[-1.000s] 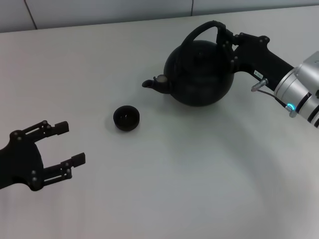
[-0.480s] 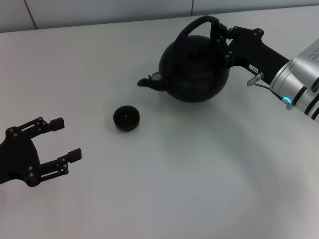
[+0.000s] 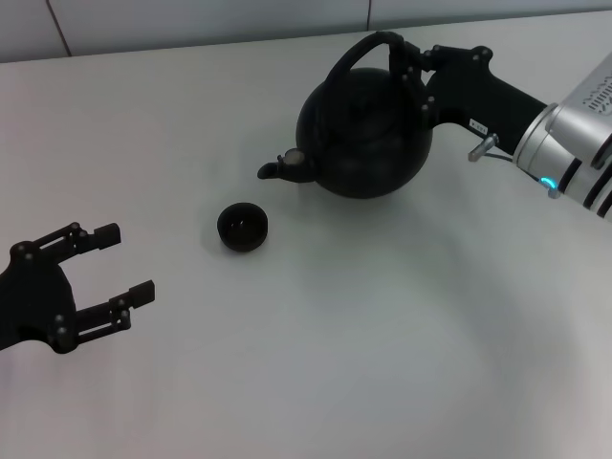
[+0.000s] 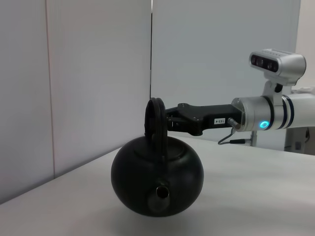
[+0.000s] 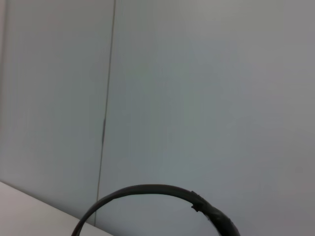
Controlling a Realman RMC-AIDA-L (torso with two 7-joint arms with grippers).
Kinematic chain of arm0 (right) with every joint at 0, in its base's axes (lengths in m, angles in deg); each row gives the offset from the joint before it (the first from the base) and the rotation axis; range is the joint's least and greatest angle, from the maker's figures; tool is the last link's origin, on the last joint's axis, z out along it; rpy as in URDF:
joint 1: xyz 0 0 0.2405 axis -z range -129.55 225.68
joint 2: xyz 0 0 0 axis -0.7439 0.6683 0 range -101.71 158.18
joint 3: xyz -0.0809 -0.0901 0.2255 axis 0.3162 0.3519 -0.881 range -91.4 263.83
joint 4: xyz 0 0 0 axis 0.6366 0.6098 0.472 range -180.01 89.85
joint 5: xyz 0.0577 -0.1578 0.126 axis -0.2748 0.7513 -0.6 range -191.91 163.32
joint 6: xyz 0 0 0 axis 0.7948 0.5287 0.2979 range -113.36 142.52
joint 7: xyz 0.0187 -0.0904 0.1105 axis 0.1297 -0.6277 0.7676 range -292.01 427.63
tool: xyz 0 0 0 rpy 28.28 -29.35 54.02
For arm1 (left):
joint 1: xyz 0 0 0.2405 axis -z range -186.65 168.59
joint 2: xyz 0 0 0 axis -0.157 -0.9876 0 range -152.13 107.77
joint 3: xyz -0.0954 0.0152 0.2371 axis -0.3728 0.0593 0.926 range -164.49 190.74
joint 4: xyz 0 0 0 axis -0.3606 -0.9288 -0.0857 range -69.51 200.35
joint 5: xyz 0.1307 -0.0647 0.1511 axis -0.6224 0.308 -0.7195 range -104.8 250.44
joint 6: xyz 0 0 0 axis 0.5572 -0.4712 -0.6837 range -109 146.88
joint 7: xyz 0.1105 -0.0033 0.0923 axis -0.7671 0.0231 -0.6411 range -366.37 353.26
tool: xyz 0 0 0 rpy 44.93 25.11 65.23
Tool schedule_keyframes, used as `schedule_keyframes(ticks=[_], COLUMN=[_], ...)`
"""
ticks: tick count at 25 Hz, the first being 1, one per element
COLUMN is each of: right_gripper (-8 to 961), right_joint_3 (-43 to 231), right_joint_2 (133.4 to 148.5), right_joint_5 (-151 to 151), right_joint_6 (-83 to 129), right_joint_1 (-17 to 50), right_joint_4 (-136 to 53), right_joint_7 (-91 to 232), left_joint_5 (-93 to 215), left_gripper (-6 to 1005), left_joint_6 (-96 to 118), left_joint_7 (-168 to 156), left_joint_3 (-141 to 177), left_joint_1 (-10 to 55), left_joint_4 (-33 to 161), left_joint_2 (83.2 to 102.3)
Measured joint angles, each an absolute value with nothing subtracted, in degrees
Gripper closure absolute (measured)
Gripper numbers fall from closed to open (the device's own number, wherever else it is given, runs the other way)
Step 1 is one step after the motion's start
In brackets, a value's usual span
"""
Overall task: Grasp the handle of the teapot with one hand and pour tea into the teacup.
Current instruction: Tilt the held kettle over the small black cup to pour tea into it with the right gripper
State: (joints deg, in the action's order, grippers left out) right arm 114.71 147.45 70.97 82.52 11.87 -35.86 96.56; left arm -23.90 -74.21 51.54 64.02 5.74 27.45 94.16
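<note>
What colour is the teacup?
Black all over, the teacup shows best in the head view.

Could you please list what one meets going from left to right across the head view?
Left gripper, open → teacup → teapot, spout toward the cup → right gripper, shut on the handle.
</note>
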Motion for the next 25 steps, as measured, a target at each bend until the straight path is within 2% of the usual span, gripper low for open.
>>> schedule_keyframes(ticks=[25], right_gripper=[859], right_joint_3=[122.87], right_joint_2=[147.77], right_joint_5=[71.25], right_joint_6=[81.98], right_joint_1=[10.86], right_joint_4=[-27.96], right_joint_7=[95.87], left_joint_5=[-23.95], left_gripper=[218], left_joint_6=[-72.28], left_joint_7=[51.54], left_joint_3=[64.01], left_joint_1=[6.2], left_joint_4=[27.45], left_joint_2=[94.82])
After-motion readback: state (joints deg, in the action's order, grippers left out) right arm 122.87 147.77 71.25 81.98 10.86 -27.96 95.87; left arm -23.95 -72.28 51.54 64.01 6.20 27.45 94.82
